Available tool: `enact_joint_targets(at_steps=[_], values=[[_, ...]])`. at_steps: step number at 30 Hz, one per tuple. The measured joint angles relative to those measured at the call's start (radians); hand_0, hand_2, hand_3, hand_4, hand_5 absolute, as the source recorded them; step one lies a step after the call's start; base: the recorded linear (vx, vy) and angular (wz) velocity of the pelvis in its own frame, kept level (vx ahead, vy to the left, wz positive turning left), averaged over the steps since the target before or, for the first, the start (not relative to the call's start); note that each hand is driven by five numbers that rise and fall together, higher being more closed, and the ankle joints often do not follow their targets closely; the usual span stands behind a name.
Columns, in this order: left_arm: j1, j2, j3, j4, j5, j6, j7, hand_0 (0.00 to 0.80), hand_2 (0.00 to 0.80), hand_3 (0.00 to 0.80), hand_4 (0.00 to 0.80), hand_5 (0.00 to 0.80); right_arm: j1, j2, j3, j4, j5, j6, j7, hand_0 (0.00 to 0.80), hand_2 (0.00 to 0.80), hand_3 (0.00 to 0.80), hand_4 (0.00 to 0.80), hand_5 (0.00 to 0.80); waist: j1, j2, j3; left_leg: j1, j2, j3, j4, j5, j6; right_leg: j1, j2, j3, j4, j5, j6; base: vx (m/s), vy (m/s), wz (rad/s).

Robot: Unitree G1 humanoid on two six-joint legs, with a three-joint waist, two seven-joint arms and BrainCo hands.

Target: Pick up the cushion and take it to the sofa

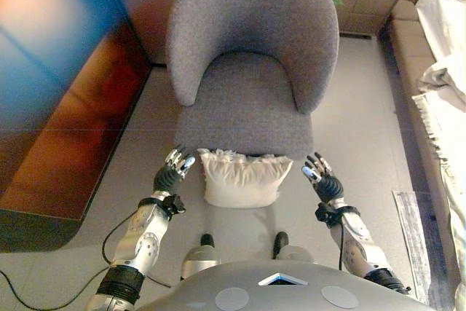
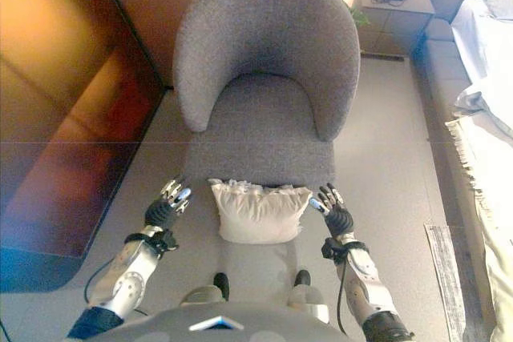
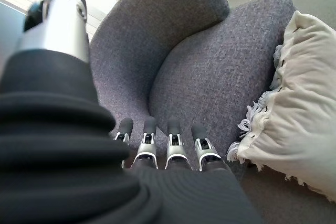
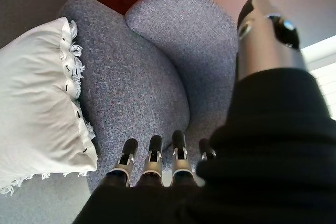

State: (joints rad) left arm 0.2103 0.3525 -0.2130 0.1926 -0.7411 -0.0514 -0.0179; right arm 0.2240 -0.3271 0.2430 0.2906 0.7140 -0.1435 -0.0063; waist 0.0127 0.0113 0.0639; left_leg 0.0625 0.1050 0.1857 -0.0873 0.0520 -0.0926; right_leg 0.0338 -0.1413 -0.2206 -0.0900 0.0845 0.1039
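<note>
- We see a pale floor (image 1: 357, 100) with a sofa (image 1: 437, 71) well off beyond our right hand.
- A grey armchair (image 1: 251, 63) stands ahead of both hands.
- The white fringed cushion (image 1: 242, 178) leans against the chair's front, between our hands.
- Left hand (image 1: 173, 172) and right hand (image 1: 322, 180) flank it with fingers straight, holding nothing.
- We can read no writing anywhere.

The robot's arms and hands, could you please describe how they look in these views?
Both arms are silver-grey with rounded metal segments. The left hand and right hand have a dark ribbed cover over the back and wrist, and silver fingers with dark tips; the thumb is silver too.
</note>
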Motion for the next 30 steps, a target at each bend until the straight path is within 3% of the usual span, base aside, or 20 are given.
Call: enact_joint_targets(at_steps=[3,6,9,11,12,14,17,20,22,23,24,26,28,30], values=[[-0.001,0.001,0.000,0.000,0.000,0.007,-0.007,0.000,0.000,0.000,0.000,0.000,-0.002,0.005,0.000,-0.001,0.017,0.000,0.001,0.000,0.000,0.000,0.000,0.000,-0.006,-0.004,0.009,0.001,0.002,-0.001,0.011,-0.001,0.000,-0.004,0.001,0.009,0.024,-0.011,-0.002,-0.059,-0.132,0.03],[-0.020,0.005,0.001,0.017,-0.012,-0.003,-0.008,0.000,0.000,0.000,0.000,0.000,-0.010,0.007,0.004,0.000,0.023,0.002,0.019,0.000,0.000,0.000,0.000,0.000,-0.025,-0.021,0.048,-0.028,0.016,-0.024,0.079,-0.026,-0.008,-0.039,0.012,0.072,0.112,-0.072,-0.003,-0.029,-0.218,0.15],[-0.023,0.020,0.003,0.029,-0.046,-0.007,-0.008,0.000,0.000,0.000,0.000,0.000,-0.022,0.003,0.008,0.000,0.022,0.009,0.046,0.000,0.000,0.000,0.000,0.000,-0.025,-0.035,0.073,-0.043,0.059,-0.019,0.153,-0.057,-0.030,-0.068,0.043,0.087,0.199,-0.123,-0.033,0.047,-0.274,-0.14],[-0.024,0.024,0.017,0.030,-0.071,-0.011,-0.008,0.000,0.000,0.000,0.000,0.000,-0.029,0.000,0.010,0.000,0.013,0.024,0.059,0.000,0.000,0.000,0.000,0.000,-0.021,-0.051,0.097,-0.088,0.089,-0.036,0.295,-0.092,-0.052,-0.096,0.071,0.120,0.289,-0.177,-0.061,0.120,-0.206,-0.14],[-0.019,0.022,0.029,0.031,-0.083,-0.011,-0.009,0.000,0.000,0.000,0.000,0.000,-0.031,-0.004,0.014,-0.001,0.013,0.030,0.062,0.000,0.000,0.000,0.000,0.000,-0.019,-0.056,0.106,-0.122,0.101,-0.041,0.369,-0.092,-0.052,-0.107,0.076,0.125,0.317,-0.191,-0.073,0.189,-0.086,-0.15],[-0.016,0.018,0.034,0.034,-0.108,0.001,-0.015,0.000,0.000,0.000,0.000,0.000,-0.027,-0.010,0.014,-0.002,0.014,0.034,0.062,0.000,0.000,0.000,0.000,0.000,-0.010,-0.071,0.120,-0.181,0.116,-0.072,0.491,-0.059,-0.018,-0.085,0.087,0.129,0.299,-0.189,-0.095,0.244,0.007,-0.08],[-0.016,-0.009,0.034,0.031,-0.107,0.014,-0.032,0.000,0.000,0.000,0.000,0.000,0.001,-0.028,0.005,-0.013,0.014,0.035,0.060,0.000,0.000,0.000,0.000,0.000,-0.003,-0.051,0.129,-0.196,0.116,-0.081,0.377,-0.066,-0.029,-0.076,0.084,0.127,0.280,-0.182,-0.107,0.289,0.072,-0.10],[-0.022,-0.042,0.033,0.046,-0.107,0.019,-0.037,0.000,0.000,0.000,0.000,0.000,0.019,-0.038,0.004,-0.008,0.014,0.035,0.060,0.000,0.000,0.000,0.000,0.000,0.001,-0.021,0.133,-0.190,0.099,-0.084,0.171,-0.066,-0.029,-0.051,0.078,0.131,0.198,-0.179,-0.108,0.355,0.094,-0.06],[-0.019,-0.064,0.027,0.053,-0.107,0.019,-0.048,0.000,0.000,0.000,0.000,0.000,0.027,-0.055,0.002,-0.013,0.015,0.032,0.062,0.000,0.000,0.000,0.000,0.000,0.004,0.025,0.130,-0.172,0.101,-0.098,0.109,-0.107,-0.035,-0.028,0.096,0.135,0.163,-0.167,-0.090,0.380,0.116,-0.08],[-0.018,-0.065,0.029,0.058,-0.107,0.018,-0.055,0.000,0.000,0.000,0.000,0.000,0.027,-0.049,0.002,-0.007,0.014,0.032,0.061,0.000,0.000,0.000,0.000,0.000,0.009,0.044,0.136,-0.168,0.108,-0.111,0.115,-0.060,-0.058,-0.029,0.099,0.140,0.187,-0.160,-0.077,0.381,0.155,-0.22],[-0.012,-0.056,0.030,0.058,-0.107,0.019,-0.055,0.000,0.000,0.000,0.000,0.000,0.030,-0.033,0.006,-0.011,0.014,0.032,0.063,0.000,0.000,0.000,0.000,0.000,0.028,0.041,0.141,-0.168,0.105,-0.103,0.134,-0.056,-0.061,-0.045,0.097,0.147,0.246,-0.178,-0.062,0.392,0.186,-0.27],[0.025,-0.007,0.029,0.037,-0.107,0.019,-0.058,0.000,0.000,0.000,0.000,0.000,0.047,0.001,0.008,-0.019,0.014,0.032,0.064,0.000,0.000,0.000,0.000,0.000,0.039,-0.004,0.129,-0.158,0.091,-0.071,0.168,-0.023,-0.053,-0.079,0.068,0.138,0.426,-0.285,-0.062,0.416,0.222,-0.08],[0.041,-0.006,0.022,0.038,-0.108,0.025,-0.065,0.000,0.000,0.000,0.000,0.000,0.055,-0.010,-0.005,-0.021,0.014,0.028,0.064,0.000,0.000,0.000,0.000,0.000,0.032,-0.006,0.122,-0.179,0.104,-0.064,0.247,-0.005,-0.049,-0.051,0.063,0.148,0.419,-0.330,-0.055,0.398,0.236,-0.04],[0.041,-0.008,0.017,0.024,-0.119,0.024,-0.072,0.000,0.000,0.000,0.000,0.000,0.056,-0.016,-0.022,-0.021,0.015,0.027,0.065,0.000,0.000,0.000,0.000,0.000,0.031,0.003,0.121,-0.212,0.080,-0.085,0.275,-0.008,-0.046,-0.051,0.040,0.171,0.420,-0.338,-0.043,0.439,0.228,-0.09]])
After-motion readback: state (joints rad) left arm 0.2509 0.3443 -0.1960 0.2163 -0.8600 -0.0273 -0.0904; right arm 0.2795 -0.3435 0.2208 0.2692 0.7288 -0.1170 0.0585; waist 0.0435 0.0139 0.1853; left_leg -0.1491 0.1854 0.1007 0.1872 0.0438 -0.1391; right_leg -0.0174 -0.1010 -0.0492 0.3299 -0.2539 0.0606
